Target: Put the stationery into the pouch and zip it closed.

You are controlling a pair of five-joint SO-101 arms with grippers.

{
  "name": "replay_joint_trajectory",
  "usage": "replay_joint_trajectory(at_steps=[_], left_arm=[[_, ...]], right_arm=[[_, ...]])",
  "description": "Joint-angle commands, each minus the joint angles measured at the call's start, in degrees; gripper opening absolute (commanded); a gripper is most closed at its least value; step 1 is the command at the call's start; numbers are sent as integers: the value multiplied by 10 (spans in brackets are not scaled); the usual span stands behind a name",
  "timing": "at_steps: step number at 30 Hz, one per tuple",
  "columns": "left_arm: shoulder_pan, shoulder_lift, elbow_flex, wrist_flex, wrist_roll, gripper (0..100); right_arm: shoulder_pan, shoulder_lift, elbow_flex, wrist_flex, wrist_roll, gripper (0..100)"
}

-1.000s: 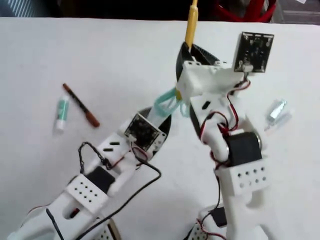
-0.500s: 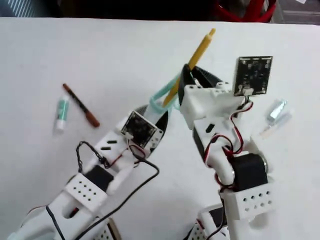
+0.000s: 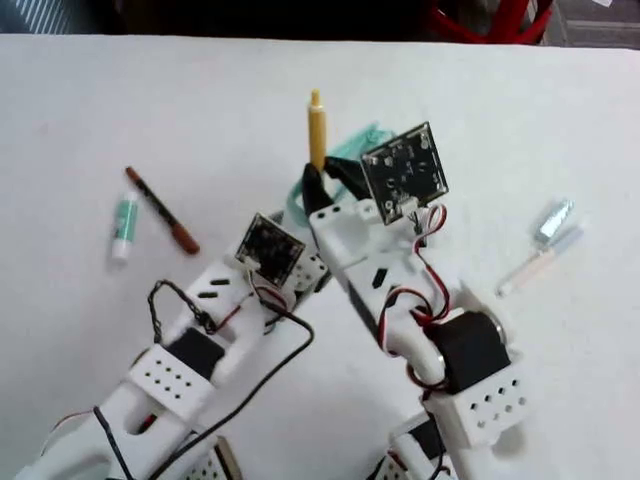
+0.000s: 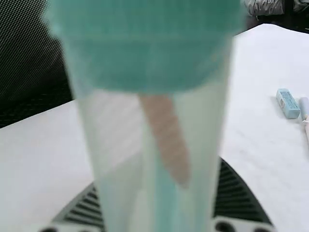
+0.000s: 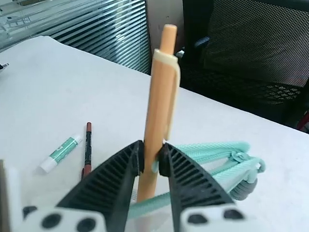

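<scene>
Swung my right gripper (image 5: 150, 155) across, jaws clamped on pen (image 5: 161, 87), its lower end now inside the pouch (image 5: 212, 150); left gripper (image 3: 305, 270) hold: can't tell.

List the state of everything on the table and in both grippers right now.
pouch: unzipped, mouth open, held up off the table.
left gripper: shut on the pouch.
yellow pen: upright, lower end inside the pouch.
right gripper: shut on the yellow pen.
glue stick: lying loose on the table.
brown pen: lying beside the glue stick.
blue eraser: lying loose.
pale pen: lying by the blue eraser.
</scene>
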State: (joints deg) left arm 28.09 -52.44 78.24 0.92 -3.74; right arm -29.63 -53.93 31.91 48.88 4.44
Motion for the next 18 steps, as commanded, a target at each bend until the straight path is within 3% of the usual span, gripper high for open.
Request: replay_joint_trajectory(at_steps=[1,11,18], left_arm=[[0,-10,-19,8,5,218],[-39,-213,9,96,4,218],[-36,-288,47,98,7,218]], right_arm=[[9,11,-3,-9,5,18],[6,26,-11,-9,9,18],[4,29,-29,7,10,19]])
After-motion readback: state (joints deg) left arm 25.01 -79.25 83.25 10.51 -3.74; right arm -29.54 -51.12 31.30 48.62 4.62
